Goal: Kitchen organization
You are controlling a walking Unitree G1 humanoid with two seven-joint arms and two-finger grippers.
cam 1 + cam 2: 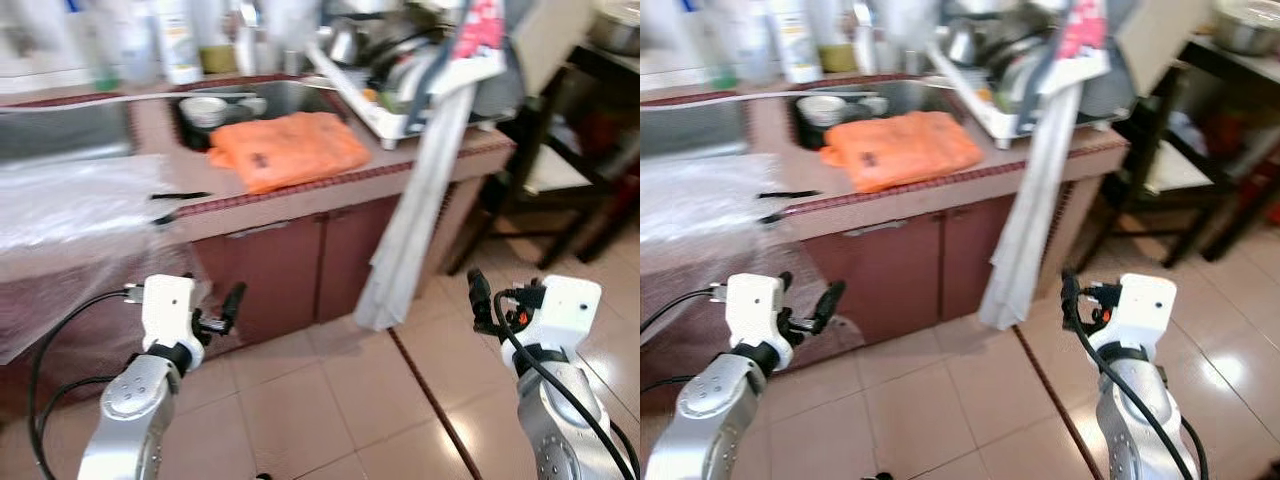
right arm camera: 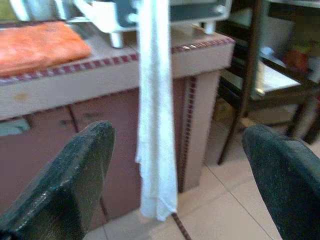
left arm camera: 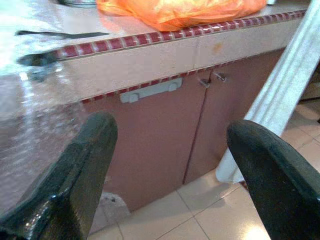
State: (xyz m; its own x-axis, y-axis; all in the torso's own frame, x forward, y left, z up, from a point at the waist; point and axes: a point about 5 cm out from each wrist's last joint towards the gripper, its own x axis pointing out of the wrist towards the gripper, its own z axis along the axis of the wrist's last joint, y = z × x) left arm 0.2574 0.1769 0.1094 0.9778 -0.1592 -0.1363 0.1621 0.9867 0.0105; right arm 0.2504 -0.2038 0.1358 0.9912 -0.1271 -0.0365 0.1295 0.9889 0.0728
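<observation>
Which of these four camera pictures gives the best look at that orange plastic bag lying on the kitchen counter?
The left eye view shows the orange plastic bag best: whole, from above, lying on the tiled counter beside the sink. The right eye view shows much the same. The left wrist view catches just its lower edge, and the right wrist view one end.

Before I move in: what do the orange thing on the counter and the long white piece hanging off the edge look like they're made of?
The orange bag looks like thin glossy plastic film: wrinkled, shiny, slightly translucent in the left wrist view. The white hanging cloth looks like soft matte woven fabric, probably a towel: it drapes in long folds almost to the floor.
</observation>
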